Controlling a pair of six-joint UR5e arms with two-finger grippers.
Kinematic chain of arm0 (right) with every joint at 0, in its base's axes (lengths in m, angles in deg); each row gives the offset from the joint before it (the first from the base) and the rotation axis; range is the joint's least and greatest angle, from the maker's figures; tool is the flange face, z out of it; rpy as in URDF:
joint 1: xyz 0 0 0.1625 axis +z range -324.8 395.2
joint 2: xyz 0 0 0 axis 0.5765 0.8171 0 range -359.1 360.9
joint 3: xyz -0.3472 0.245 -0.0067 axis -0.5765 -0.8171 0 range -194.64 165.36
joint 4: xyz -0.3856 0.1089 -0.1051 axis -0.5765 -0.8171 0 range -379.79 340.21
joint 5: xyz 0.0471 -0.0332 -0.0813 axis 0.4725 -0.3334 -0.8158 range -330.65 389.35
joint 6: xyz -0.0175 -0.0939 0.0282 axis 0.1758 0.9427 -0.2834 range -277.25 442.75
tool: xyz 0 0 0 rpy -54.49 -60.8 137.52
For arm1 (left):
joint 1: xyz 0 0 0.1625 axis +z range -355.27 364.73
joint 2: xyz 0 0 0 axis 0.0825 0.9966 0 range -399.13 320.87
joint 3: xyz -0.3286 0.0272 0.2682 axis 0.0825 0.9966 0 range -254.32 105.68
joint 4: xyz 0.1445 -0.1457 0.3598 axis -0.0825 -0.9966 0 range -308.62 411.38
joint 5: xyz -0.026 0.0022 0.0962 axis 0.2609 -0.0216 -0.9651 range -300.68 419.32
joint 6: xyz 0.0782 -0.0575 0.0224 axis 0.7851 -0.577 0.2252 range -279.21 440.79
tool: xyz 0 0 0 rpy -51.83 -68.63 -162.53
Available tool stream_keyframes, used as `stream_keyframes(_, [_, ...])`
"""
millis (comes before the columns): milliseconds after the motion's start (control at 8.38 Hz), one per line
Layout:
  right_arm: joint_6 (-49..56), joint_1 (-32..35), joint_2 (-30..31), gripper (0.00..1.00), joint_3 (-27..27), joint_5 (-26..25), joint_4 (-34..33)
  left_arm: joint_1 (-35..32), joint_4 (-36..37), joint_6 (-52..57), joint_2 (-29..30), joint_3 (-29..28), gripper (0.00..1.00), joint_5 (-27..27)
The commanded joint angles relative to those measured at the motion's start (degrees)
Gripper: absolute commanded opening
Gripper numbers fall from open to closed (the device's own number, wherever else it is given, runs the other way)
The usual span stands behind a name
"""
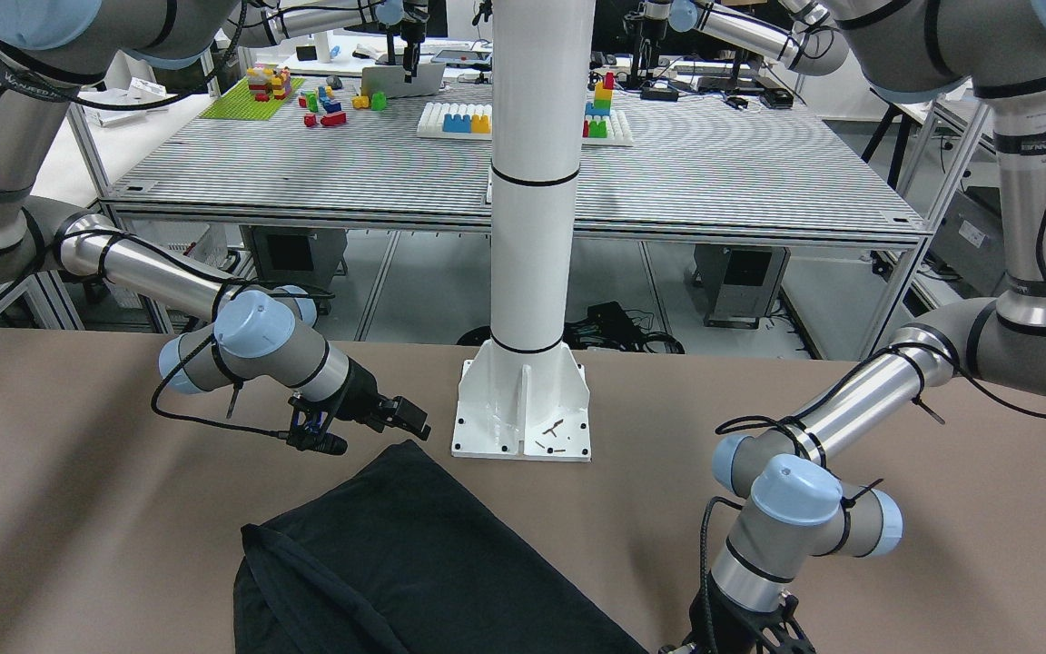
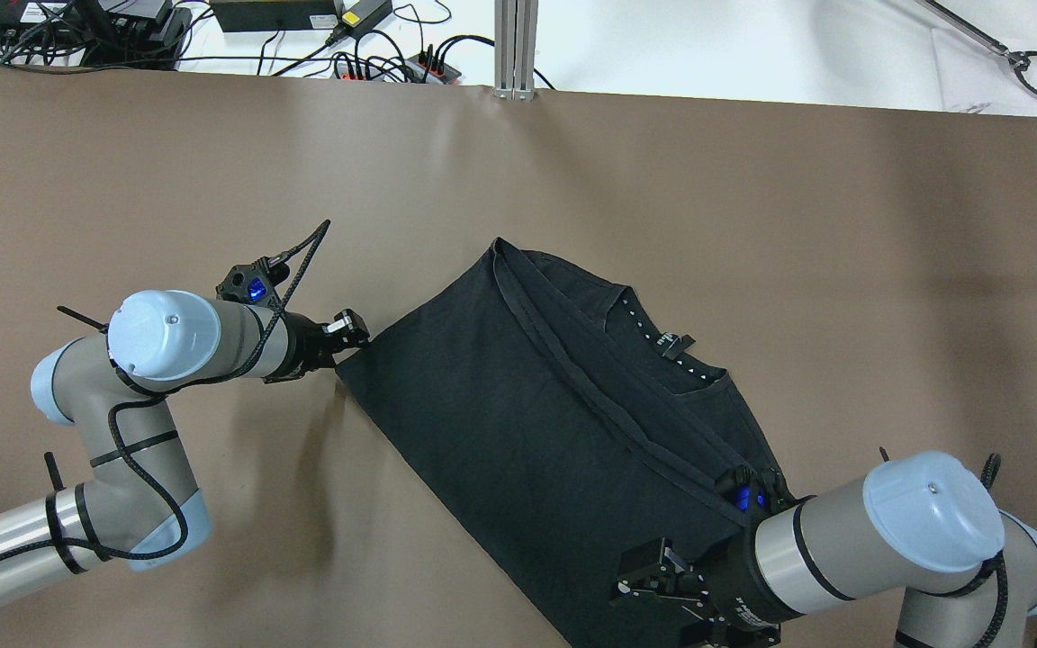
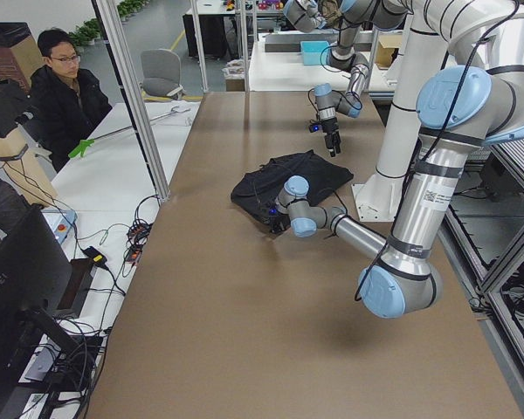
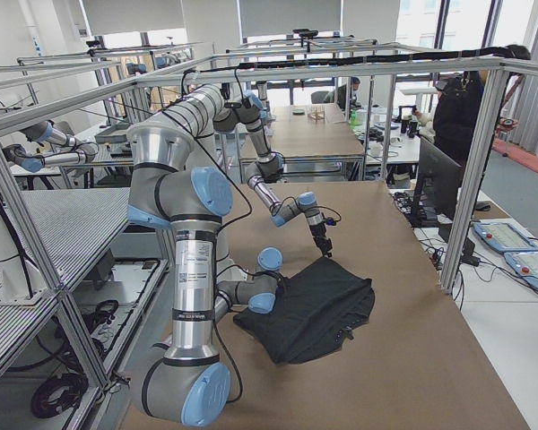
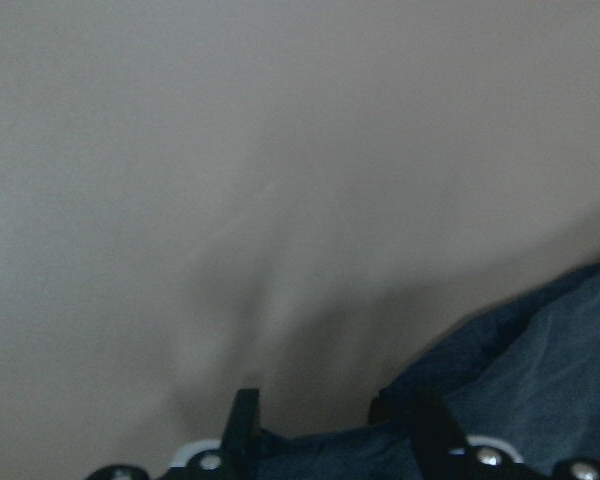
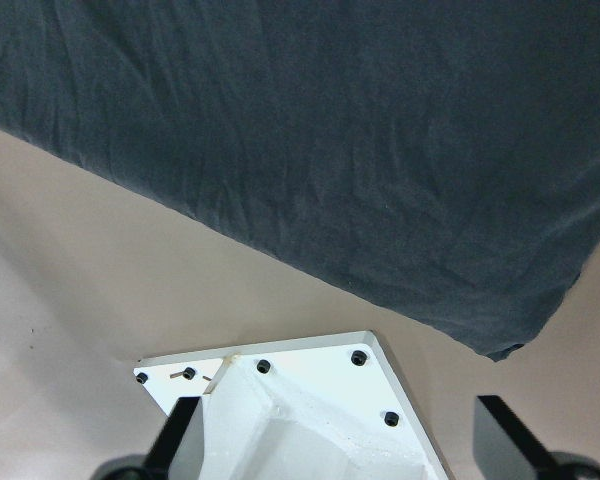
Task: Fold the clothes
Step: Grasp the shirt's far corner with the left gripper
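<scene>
On the table [image 2: 752,225], one black cloth [image 2: 518,405], left gripper [image 2: 355,328] at its corner, grasp unclear, right gripper [image 2: 635,576] spread open.

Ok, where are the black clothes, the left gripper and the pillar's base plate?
black clothes [image 2: 536,414]: overhead view, middle of its top layer.
left gripper [image 2: 356,333]: overhead view, between its fingertips, beside the clothes' corner.
base plate [image 1: 505,440]: front-facing view, bare front strip.

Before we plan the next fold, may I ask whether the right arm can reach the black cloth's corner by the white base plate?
Probably yes: the right gripper hovers open just beside that corner of the black cloth, next to the base plate; nothing lies between.
</scene>
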Motion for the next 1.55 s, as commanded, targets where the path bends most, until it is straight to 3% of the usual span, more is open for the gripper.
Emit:
stream_keyframes(0, [-0.1,0.4,-0.3,0.95,-0.1,0.0,0.0,0.5,0.0,-0.3,-0.2,0.0,0.61,-0.2])
stream_keyframes(477, [-0.2,0.8,-0.3,0.95,-0.2,-0.1,-0.1,1.3,0.0,-0.4,-1.8,0.7,0.56,-0.3])
stream_keyframes(597, [-0.2,0.8,-0.3,0.95,-0.2,-0.1,-0.1,1.5,0.0,-0.4,-1.7,0.6,0.38,0.0])
stream_keyframes(716, [-0.6,0.8,-0.4,0.95,0.0,0.0,0.2,1.5,-0.1,-0.4,-1.8,0.3,0.06,0.2])
stream_keyframes(835, [-1.0,0.8,-0.8,0.95,0.2,0.1,0.3,1.5,-0.1,-0.4,-1.8,0.3,0.00,0.3])
stream_keyframes(1074, [-1.1,0.8,-1.0,0.95,0.1,-0.1,0.3,0.8,-0.1,0.6,-1.9,0.5,0.00,3.5])
stream_keyframes(1432, [-0.3,0.9,-1.0,0.95,0.3,-0.1,0.3,-6.8,0.7,8.6,-1.7,0.4,0.00,10.5])
